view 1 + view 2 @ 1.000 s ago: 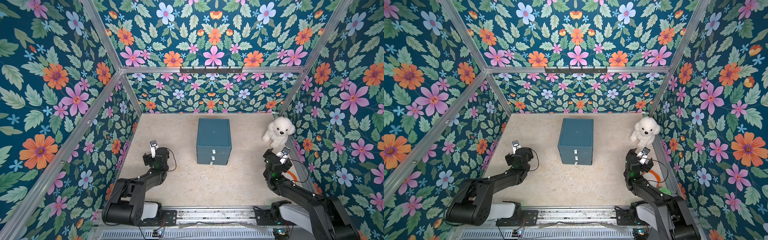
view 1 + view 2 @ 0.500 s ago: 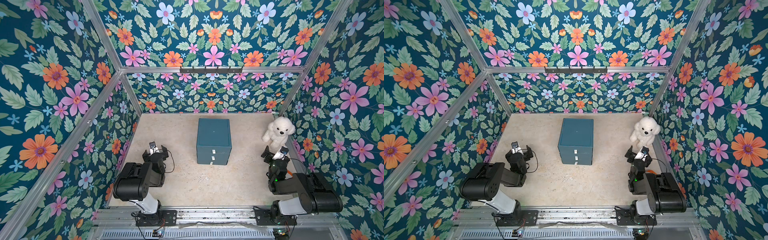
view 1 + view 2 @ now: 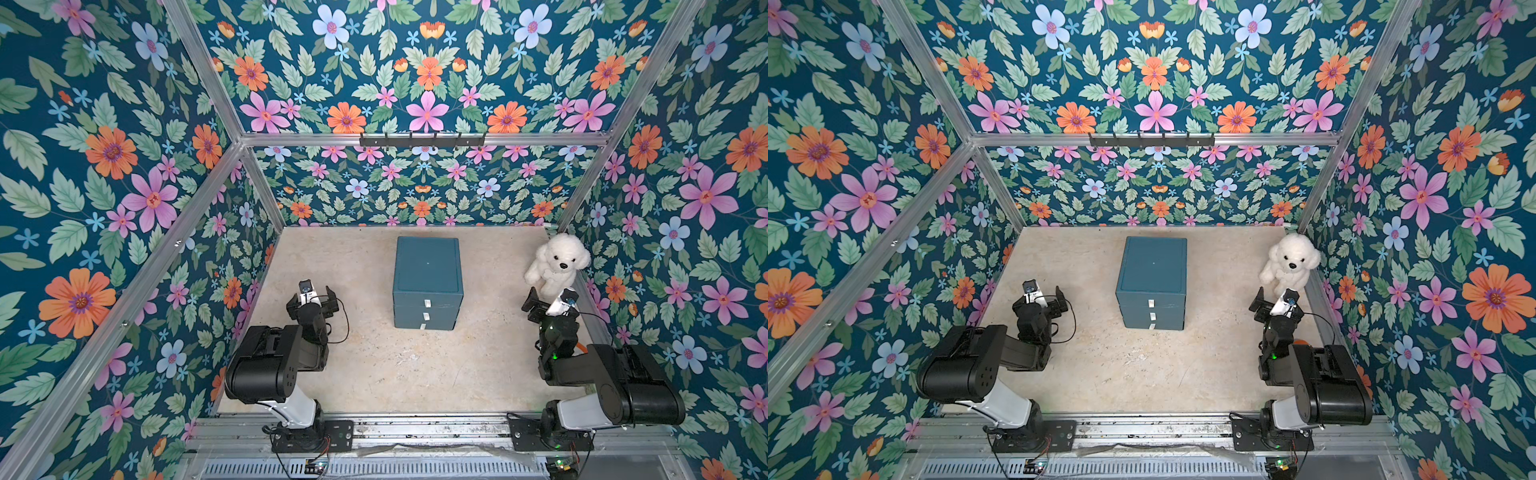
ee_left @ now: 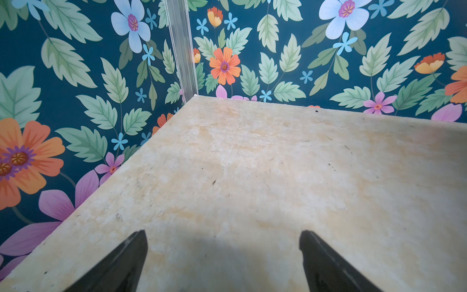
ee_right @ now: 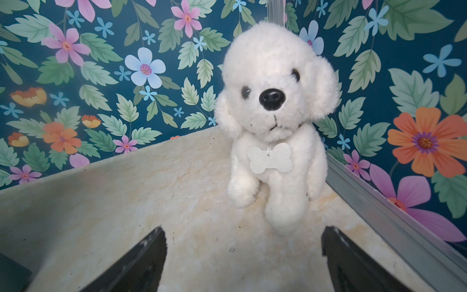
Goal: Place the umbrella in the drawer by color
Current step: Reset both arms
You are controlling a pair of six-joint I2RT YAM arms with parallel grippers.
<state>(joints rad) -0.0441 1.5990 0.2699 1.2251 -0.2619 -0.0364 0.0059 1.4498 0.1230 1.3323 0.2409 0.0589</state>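
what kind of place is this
Probably a robot test booth, not a real room: flowered wall panels on a metal frame, a left arm and right arm bolted to a rail, and a small blue drawer cabinet and a plush dog on the floor.

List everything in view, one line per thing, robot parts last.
cabinet: one, teal with white handles, mid-table
dog: one, white plush, upright in the far right corner
hook rack: one, black, on the back rail
table: one, beige
walls: floral on dark blue, three sides
orange thing: one, mostly hidden behind the right arm; cannot tell what
left gripper: black, open, empty, over the table near the left wall
right gripper: black, open, empty, facing the dog
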